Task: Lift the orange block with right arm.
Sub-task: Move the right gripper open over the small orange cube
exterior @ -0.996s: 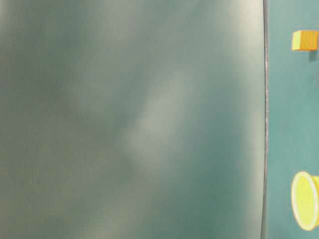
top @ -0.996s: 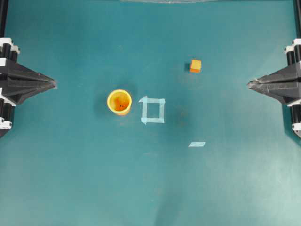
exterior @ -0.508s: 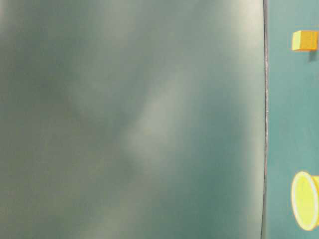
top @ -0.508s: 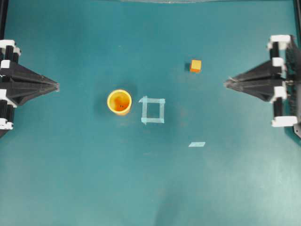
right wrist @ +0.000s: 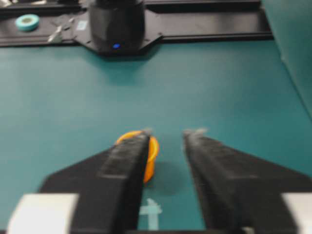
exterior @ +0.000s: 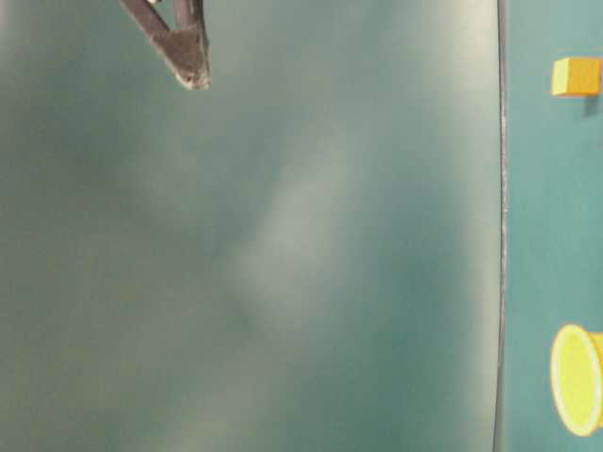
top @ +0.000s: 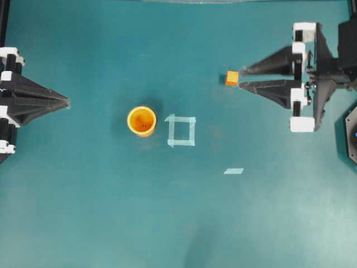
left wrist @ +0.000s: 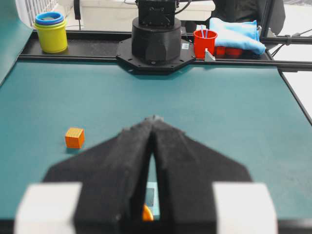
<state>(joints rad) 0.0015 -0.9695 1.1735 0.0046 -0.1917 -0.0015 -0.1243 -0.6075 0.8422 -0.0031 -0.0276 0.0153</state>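
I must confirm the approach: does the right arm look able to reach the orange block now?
Probably yes. The right pincer is open, its tips still high above the level of the orange block, with only bare table near the block. The cup stands far away.

We see the orange block standing alone on the teal table, with bare surface on every side. The right gripper, its fingers spread, is still well above the block's level. The cup and tape square lie well apart, obstructing nothing around it.
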